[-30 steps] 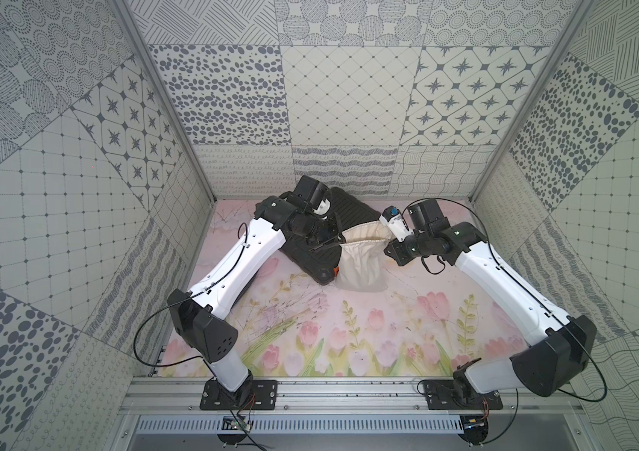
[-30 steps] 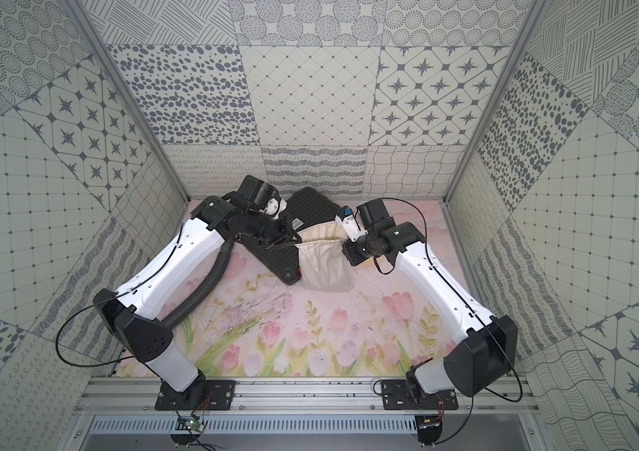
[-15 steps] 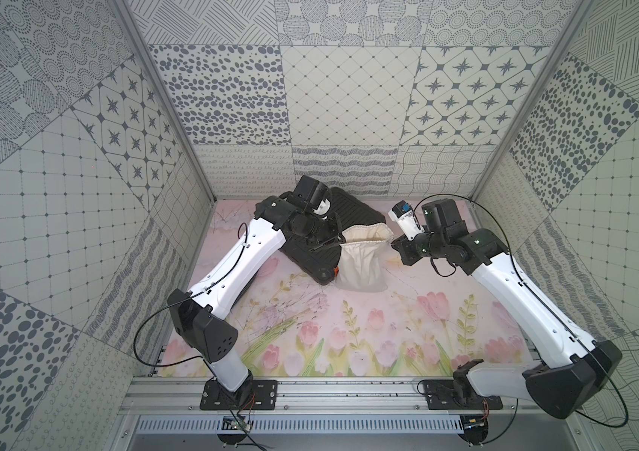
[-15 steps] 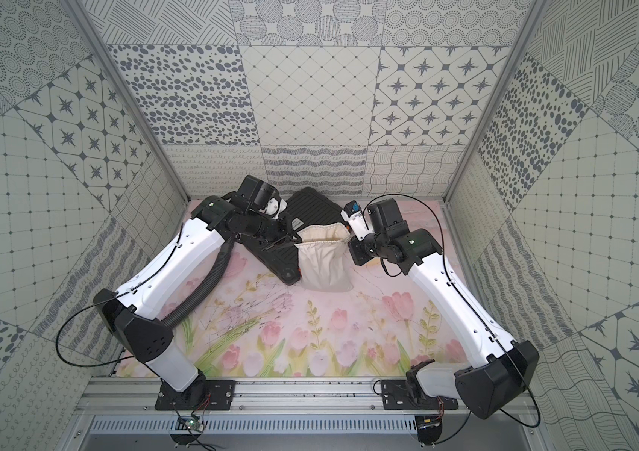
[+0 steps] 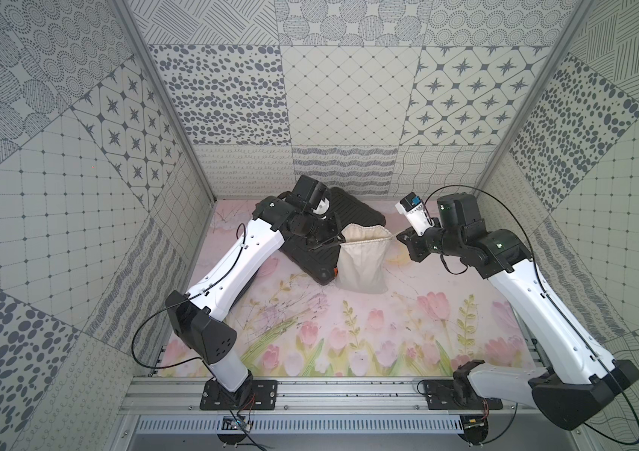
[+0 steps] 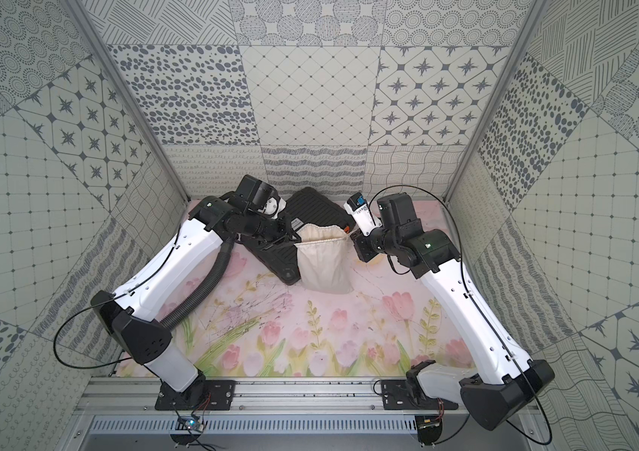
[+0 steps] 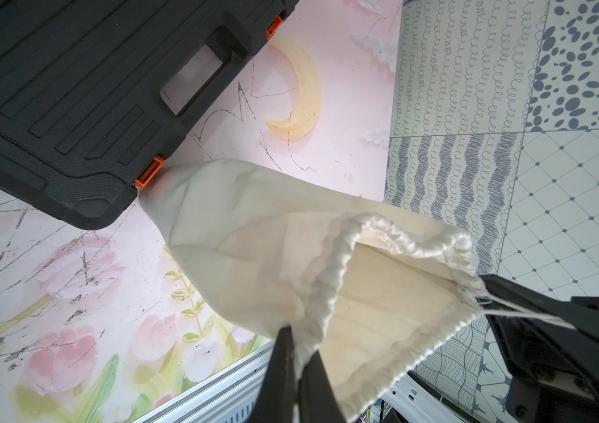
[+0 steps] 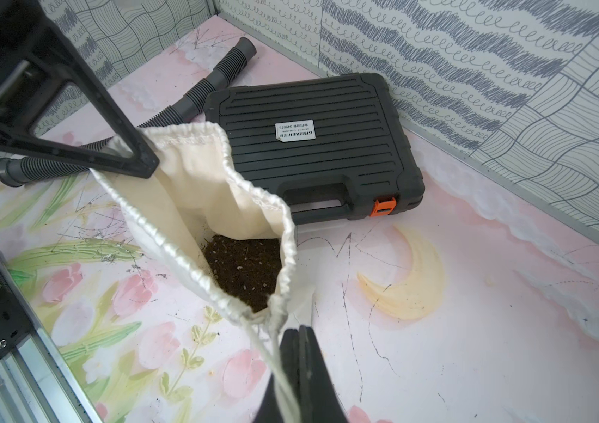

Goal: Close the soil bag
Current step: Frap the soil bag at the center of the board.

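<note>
Bag: the soil bag point(image 5: 360, 265) stands near the middle of the table point(image 5: 349, 339), about midway between its side edges. Its base is on the floral surface and touches the near corner of the black case point(image 5: 312, 259), and its mouth is held up between your two arms.
Left gripper: the left gripper point(image 7: 297, 341) is clenched on the gathered hem at the bag's left side, seen plainly in the left wrist view.
Right gripper: the right gripper point(image 8: 298, 335) is clamped tight on the white cord point(image 8: 259, 346) where it leaves the hem on the opposite side.
Mouth: wide open, with dark soil point(image 8: 243, 267) showing at the bottom in the right wrist view.
Step, as judged: cinching, which means drawing the cord out through the hem while the other side is anchored.
Your pull: take the right hand straight out toward the table's right edge, in line with the hem and level with it. Go slowly so the cloth bunches evenly.
Your anchor: hold the left hand where it is; if it follows, the bag only slides.
Your watch: keep the base on the table and the bag upright, or soil may tip out. A slipping cord means re-gripping closer to the hem.
Clearance: the case's orange latch point(image 7: 149, 172) touches the cloth and could snag it.
Finish: hem puckered shut, no soil visible.
</note>
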Tool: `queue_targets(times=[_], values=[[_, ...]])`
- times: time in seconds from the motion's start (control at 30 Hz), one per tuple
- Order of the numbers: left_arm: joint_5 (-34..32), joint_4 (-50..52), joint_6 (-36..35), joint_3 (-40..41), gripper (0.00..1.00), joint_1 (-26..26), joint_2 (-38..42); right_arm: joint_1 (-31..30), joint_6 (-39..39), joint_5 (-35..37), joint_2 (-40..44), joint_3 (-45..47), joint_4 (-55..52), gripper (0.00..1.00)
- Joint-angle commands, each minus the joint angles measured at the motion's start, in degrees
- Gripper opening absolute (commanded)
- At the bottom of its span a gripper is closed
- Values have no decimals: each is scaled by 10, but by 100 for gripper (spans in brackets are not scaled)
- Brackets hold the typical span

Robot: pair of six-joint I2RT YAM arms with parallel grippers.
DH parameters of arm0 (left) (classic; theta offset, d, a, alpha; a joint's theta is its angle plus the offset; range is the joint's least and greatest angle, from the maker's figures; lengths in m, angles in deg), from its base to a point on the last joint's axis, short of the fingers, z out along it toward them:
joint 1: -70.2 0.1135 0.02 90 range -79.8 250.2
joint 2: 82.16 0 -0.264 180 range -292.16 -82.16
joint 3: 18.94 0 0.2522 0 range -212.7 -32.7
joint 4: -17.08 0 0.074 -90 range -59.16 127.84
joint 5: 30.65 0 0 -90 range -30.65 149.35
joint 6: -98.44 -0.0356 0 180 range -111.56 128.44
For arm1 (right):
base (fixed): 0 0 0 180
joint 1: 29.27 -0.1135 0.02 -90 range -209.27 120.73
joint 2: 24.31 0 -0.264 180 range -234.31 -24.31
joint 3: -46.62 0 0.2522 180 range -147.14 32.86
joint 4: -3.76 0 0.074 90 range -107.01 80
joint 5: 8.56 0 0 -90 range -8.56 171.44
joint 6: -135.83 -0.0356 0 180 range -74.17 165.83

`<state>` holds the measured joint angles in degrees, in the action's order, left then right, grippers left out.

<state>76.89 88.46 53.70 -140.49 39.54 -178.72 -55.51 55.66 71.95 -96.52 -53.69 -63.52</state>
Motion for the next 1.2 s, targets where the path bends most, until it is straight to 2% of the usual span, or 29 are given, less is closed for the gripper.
queue_targets(times=[0.0,0.13,0.3,0.6,0.73,0.9,1.0,1.1,1.17], values=[[-32,6,-13,-1,1,12,14,3,15,40,1,-23,6,0],[-37,8,-11,13,1,23,35,5,16,78,3,-31,1,0],[-46,16,-13,18,1,23,60,3,-18,124,10,-27,12,0],[-52,10,-11,90,1,25,90,2,-59,178,41,-4,81,0],[-44,-18,5,138,5,31,106,1,-74,143,47,14,113,0],[-1,-108,11,171,20,31,128,-4,-67,114,39,-1,139,0],[17,-174,-12,173,38,31,140,-5,-60,93,31,-4,139,0],[50,-234,-70,177,52,31,142,-5,-61,70,26,0,139,0],[59,-270,-112,186,66,27,150,-5,-64,65,24,1,139,0]])
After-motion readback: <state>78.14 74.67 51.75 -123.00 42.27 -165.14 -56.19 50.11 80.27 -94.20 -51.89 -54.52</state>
